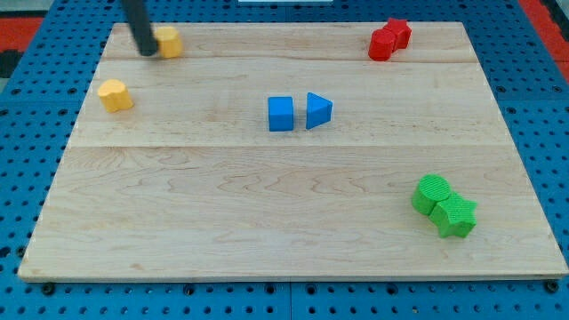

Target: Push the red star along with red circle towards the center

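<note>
The red star (397,32) and the red circle (381,44) sit touching each other at the view's top right of the wooden board (267,213). My tip (147,52) is at the view's top left, right against the left side of a yellow block (168,41), far to the left of the red pair. The rod comes down from the view's top edge.
Another yellow block (116,94) lies at the left. A blue cube (280,114) and a blue triangle (318,110) sit near the middle. Two green blocks, a circle (432,192) and a star (457,216), touch at the lower right.
</note>
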{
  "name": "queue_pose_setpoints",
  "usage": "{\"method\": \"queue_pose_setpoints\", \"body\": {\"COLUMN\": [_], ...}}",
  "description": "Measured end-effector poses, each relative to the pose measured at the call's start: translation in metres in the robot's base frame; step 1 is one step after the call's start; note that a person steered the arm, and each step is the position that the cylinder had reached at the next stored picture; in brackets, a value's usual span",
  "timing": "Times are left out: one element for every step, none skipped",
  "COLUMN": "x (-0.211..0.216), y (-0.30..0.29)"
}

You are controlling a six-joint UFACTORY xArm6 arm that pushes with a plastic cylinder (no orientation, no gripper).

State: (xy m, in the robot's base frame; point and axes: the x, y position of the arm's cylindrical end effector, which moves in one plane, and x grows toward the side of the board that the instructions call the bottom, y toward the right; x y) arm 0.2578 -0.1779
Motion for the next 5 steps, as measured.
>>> {"method": "queue_pose_setpoints", "body": {"x": [0.007, 0.031, 0.032, 0.032, 0.032], "y": [0.001, 0.024, 0.091, 0.123, 0.147]}}
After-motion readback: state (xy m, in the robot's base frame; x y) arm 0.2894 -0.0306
